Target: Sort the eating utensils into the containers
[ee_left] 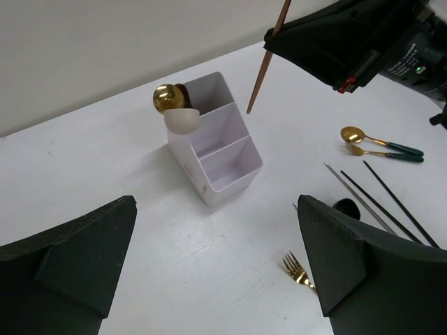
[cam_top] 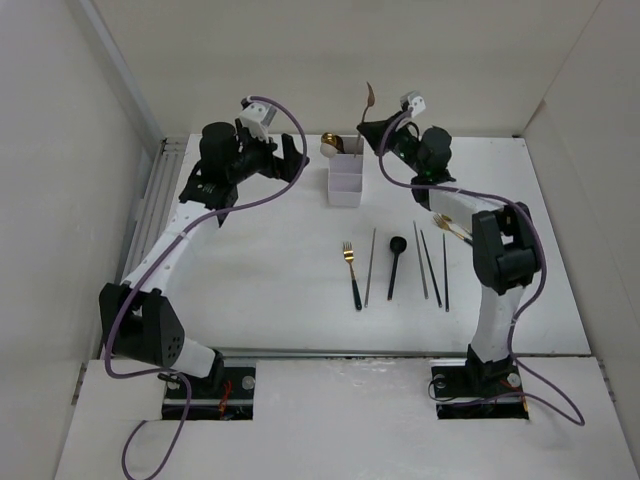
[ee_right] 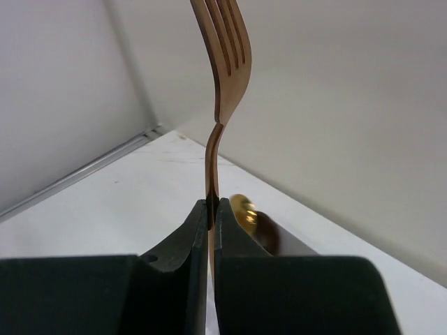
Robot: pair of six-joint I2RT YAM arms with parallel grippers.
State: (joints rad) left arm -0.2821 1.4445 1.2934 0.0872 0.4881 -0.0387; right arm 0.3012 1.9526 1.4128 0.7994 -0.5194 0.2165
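Observation:
The white three-compartment organiser (cam_top: 345, 180) stands at the back middle; it also shows in the left wrist view (ee_left: 218, 155). Its far compartment holds a gold spoon (ee_left: 167, 98), a pale spoon (ee_left: 183, 120) and a brown one behind them. My right gripper (cam_top: 369, 127) is shut on a copper fork (cam_top: 368, 97), held upright, tines up, above and just right of the organiser's far end; the right wrist view shows the fork (ee_right: 225, 77) pinched between the fingers (ee_right: 192, 241). My left gripper (cam_top: 295, 160) is open and empty, left of the organiser.
On the table lie a gold black-handled fork (cam_top: 351, 272), a grey stick (cam_top: 370, 265), a black spoon (cam_top: 395, 260) and thin dark chopsticks (cam_top: 432, 262). A gold spoon and fork with green handles (ee_left: 383, 145) lie by the right arm. Walls close in the back and sides.

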